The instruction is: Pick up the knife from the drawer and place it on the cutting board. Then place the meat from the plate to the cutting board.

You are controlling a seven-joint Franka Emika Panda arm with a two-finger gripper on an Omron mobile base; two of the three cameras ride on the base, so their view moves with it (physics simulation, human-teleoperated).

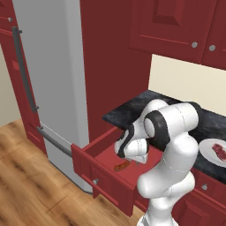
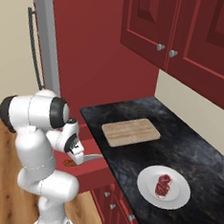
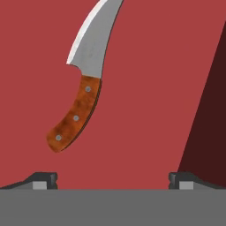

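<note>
Fingers (image 3: 113, 178) spread apart, empty, above flat drawer (image 3: 154, 88). Ahead and left of them: knife (image 3: 84, 84), light, rigid, thin. Best gripped across wooden handle, probably.

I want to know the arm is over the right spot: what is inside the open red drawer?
On the flat red floor of the pulled-out dark-red wooden drawer lies one small knife, silver-grey blade and reddish-brown riveted handle. The open gripper hovers above it. The arm hides the drawer's rear part.

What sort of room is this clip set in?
A rendered home kitchen, it seems: a dark stone counter carrying a cutting board and a plate of meat, a grey fridge, red cabinets.
</note>
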